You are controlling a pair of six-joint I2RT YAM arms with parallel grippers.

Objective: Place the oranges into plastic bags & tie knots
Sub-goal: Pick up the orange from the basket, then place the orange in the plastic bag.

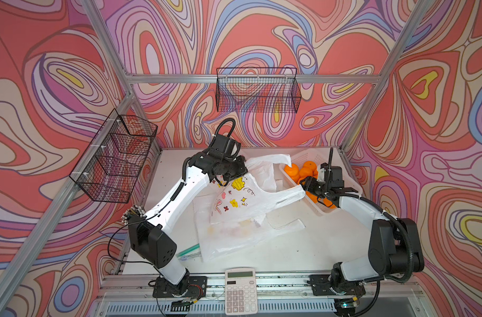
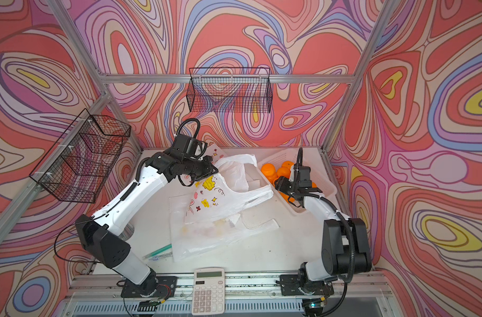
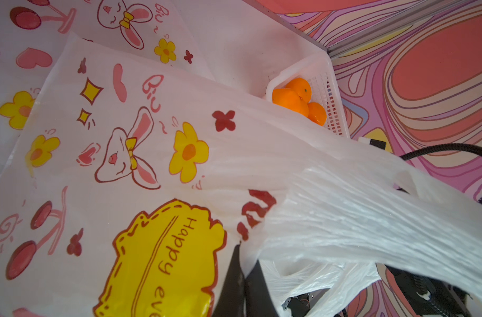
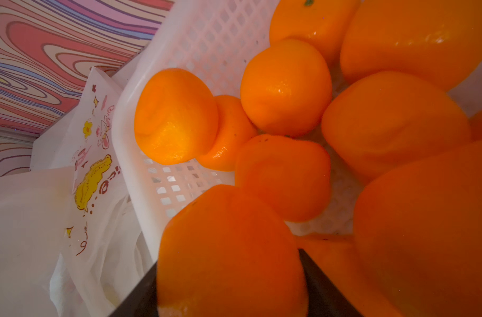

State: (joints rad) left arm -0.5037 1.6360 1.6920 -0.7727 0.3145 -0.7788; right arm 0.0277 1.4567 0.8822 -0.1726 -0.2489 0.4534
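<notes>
Several glossy oranges [image 1: 305, 171] [image 2: 268, 170] [image 3: 289, 100] [image 4: 286, 87] lie in a white perforated basket [image 1: 352, 184] [image 2: 275, 157] [image 4: 207, 41] at the back right. My right gripper [image 1: 307, 186] [image 2: 279, 184] [image 4: 229, 258] reaches into it, a finger pressed on each side of one orange [image 4: 229, 236]. My left gripper [image 1: 241, 170] [image 2: 211, 170] [image 3: 244, 255] is shut on the rim of a printed plastic bag [image 1: 240, 197] [image 2: 207, 200] [image 3: 152, 137] and holds it raised beside the basket. Another bag [image 1: 234, 238] lies flat beneath. No knots show.
A calculator [image 1: 240, 291] sits at the front edge, and green pens [image 1: 189, 251] lie by the left arm's base. Black wire baskets hang on the back wall [image 1: 257, 90] and the left wall [image 1: 116, 159]. A further printed bag [image 3: 124, 16] lies behind the held one.
</notes>
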